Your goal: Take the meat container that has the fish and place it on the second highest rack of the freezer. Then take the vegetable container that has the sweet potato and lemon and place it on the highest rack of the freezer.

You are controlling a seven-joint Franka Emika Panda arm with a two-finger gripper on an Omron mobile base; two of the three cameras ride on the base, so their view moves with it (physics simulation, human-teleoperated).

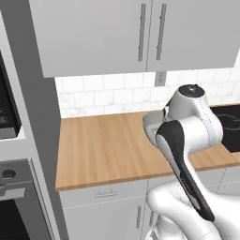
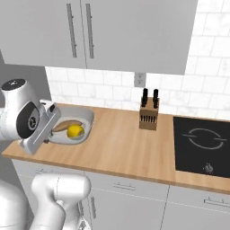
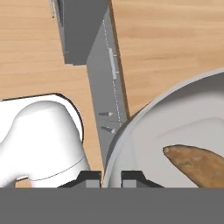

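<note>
The vegetable container (image 2: 85, 117) is a shallow white bowl over the left end of the wooden counter (image 2: 121, 143). In it lie the yellow lemon (image 2: 75, 131) and the orange-brown sweet potato (image 2: 66, 124). In the hand view my gripper (image 3: 111, 177) is shut on the container's rim (image 3: 144, 127), one fingertip (image 3: 89, 177) outside and one inside, with the sweet potato (image 3: 197, 164) just past them. From the left base view the container (image 1: 151, 124) peeks out behind my arm. The meat container, the fish, the freezer and its racks are out of view.
A knife block (image 2: 149, 114) stands mid-counter by the tiled wall, and a black cooktop (image 2: 202, 143) lies to its right. A built-in oven (image 1: 11, 201) sits in the tall unit left of the counter. Grey wall cabinets (image 2: 112, 31) hang overhead.
</note>
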